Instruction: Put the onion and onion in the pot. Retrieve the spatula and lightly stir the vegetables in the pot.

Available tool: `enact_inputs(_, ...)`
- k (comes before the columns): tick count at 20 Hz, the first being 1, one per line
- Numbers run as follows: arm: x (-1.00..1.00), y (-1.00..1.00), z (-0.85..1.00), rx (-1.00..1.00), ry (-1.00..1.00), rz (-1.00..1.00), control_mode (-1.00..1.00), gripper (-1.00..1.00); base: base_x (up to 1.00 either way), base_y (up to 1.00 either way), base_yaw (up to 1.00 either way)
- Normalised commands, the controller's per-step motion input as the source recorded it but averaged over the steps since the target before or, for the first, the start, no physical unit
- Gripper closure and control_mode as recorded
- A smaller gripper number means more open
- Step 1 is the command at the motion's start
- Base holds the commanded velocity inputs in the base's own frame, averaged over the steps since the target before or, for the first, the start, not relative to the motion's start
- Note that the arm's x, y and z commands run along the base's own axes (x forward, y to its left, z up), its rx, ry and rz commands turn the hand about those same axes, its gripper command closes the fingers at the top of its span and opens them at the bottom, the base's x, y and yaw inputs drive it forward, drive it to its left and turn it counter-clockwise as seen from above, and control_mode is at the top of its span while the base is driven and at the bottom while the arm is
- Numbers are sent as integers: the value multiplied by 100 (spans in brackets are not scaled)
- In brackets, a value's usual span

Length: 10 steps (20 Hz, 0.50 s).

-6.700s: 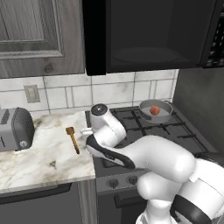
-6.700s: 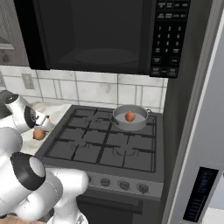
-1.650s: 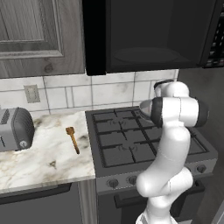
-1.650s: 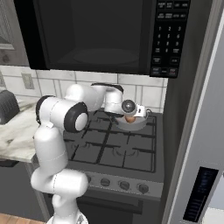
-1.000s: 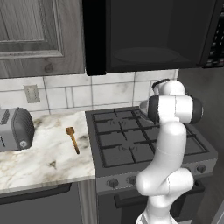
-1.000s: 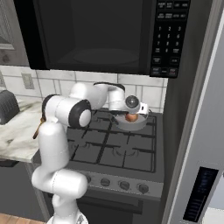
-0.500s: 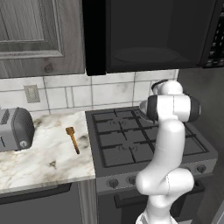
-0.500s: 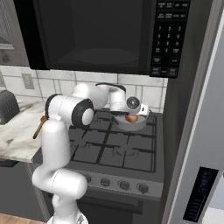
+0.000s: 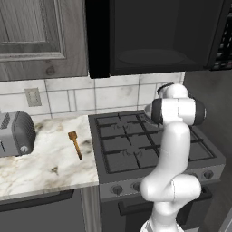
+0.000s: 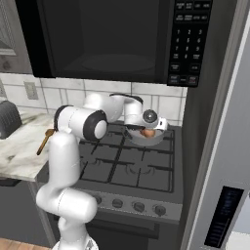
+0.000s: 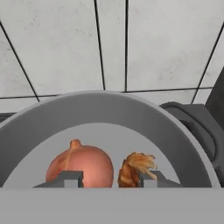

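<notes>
Looking at the left base view: marble counter (image 9: 41, 167) fills the lower left, grey toaster (image 9: 16, 134) at the left edge, wall outlet (image 9: 32, 96) on the white tile above it. Black gas stove (image 9: 131, 149) sits centre frame, knobs along its front edge. Dark microwave (image 9: 149, 36) hangs across the top, grey wood cabinet (image 9: 41, 38) in the upper left. Right base view adds a tall grey fridge panel (image 10: 222, 146) down the right side.

Spatula (image 9: 75, 144) lies flat on the counter, left of centre, just beside the stove's left edge, head toward the wall. It's well apart from the arm.

Pot (image 10: 146, 137) is on the back right burner, centre of the right base view. In the hand view its grey wall (image 11: 109, 109) curves across the middle, tile behind it, dark handle at the right. One onion (image 11: 80, 166) rests on the pot floor, lower left of centre; second onion (image 11: 135, 168) is just right of it, showing its rough root end, near or touching, can't tell which.

Gripper (image 11: 109, 178) hovers low over the pot, fingertips (image 11: 70, 177) spread to either side of the onions, jaws parted and holding nothing.

Versus a bit over a second ago: arm has dipped slightly further into the pot and the onion is out of the jaws. Spatula, toaster and pot haven't moved.
</notes>
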Motion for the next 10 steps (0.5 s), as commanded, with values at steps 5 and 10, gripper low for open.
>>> enact_inputs(5, 5, -14, 0, 0, 0, 0, -100, -100, 0, 0, 0)
enact_inputs(10, -16, -5, 11, 0, 0, 0, -100, -100, 0, 0, 0)
